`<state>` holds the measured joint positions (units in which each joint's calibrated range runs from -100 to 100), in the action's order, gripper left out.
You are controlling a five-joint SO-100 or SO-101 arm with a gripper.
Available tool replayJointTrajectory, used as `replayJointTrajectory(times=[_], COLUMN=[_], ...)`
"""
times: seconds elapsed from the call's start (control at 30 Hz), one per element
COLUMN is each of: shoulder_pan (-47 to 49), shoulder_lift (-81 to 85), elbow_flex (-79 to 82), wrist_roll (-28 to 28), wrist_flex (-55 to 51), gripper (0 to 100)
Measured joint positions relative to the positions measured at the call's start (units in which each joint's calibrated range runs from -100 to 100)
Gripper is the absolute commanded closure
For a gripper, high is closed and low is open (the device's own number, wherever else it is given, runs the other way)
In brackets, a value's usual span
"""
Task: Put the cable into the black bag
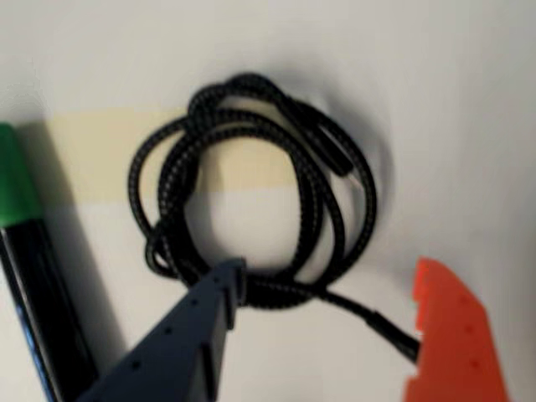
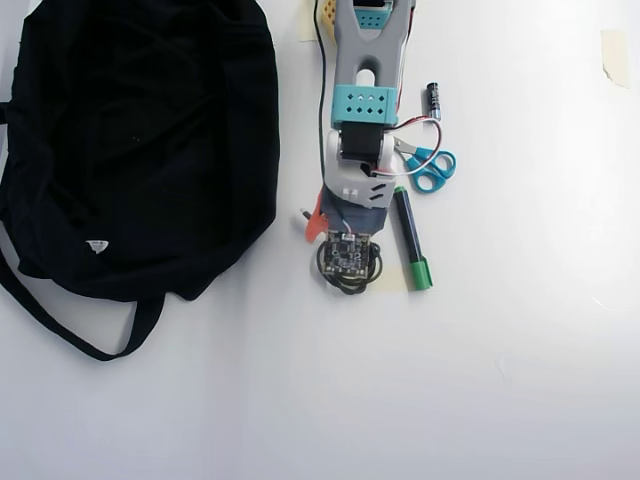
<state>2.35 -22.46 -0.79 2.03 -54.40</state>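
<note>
Hand [image 1: 322, 289] open, straddling the cable [image 1: 251, 188]: coil's near edge sits between the fingers. Black bag [image 2: 140, 150] lies well left in overhead view.

The arm [image 2: 360, 110] is built of pale grey shells, with teal perforated brackets bearing rows of small holes, a black motor block, and thin red and white wires looping off its right side. The gripper [image 1: 322, 289] pairs a dark blue finger with an orange one, both dotted with small holes.
</note>
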Motion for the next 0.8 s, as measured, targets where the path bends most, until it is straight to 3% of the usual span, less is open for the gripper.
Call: replayJointTrajectory(times=[0.8], shoulder_pan=[-0.4], shoulder_lift=[-12.2], elbow_flex=[-9.2], wrist_roll=[0.0], wrist_flex=[0.1], gripper=[74])
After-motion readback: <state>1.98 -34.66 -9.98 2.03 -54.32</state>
